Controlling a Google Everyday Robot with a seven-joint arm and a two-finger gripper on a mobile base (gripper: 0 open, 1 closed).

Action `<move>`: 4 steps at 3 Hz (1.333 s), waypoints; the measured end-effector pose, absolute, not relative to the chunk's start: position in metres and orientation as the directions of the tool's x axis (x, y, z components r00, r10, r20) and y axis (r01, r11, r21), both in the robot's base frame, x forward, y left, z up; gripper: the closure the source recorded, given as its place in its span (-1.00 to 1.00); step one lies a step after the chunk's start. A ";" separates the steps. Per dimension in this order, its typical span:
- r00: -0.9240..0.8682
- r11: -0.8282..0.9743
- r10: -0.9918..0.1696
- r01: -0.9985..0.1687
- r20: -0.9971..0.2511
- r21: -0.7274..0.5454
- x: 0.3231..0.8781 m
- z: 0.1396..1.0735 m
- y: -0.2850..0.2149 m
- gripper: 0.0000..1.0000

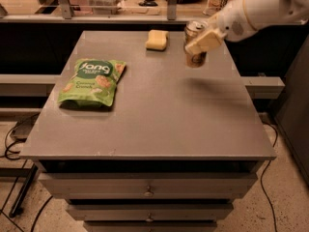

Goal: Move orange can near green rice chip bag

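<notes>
The orange can (195,58) is upright in the air above the table's far right part, its silver top showing. My gripper (202,40) comes in from the upper right on a white arm and is shut on the can, a tan finger (204,41) across its front. A shadow lies on the table below and to the right of it. The green rice chip bag (93,81) lies flat on the left side of the table, well apart from the can.
A pale yellow sponge block (157,39) lies near the far edge, just left of the can. The grey table (159,124) has drawers under its front edge. A dark ledge and shelves with clutter run behind the table. Cables lie on the floor at left.
</notes>
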State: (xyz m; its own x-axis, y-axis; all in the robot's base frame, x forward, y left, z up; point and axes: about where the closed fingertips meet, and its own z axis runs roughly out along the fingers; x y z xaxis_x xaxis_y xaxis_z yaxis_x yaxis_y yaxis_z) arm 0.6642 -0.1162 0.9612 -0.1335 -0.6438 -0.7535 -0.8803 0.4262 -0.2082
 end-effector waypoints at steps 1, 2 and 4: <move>-0.087 0.414 -0.658 -0.872 -0.748 -0.262 0.651 0.993 -0.111 1.00; -0.070 0.394 -0.648 -0.883 -0.758 -0.255 0.652 0.991 -0.098 1.00; 0.001 0.266 -0.554 -0.947 -0.832 -0.178 0.660 0.973 -0.015 1.00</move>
State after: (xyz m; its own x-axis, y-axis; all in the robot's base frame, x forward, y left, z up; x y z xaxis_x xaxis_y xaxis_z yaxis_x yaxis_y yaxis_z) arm 0.6603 -0.0145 0.9727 0.0009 -0.5544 -0.8323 -0.9475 0.2657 -0.1780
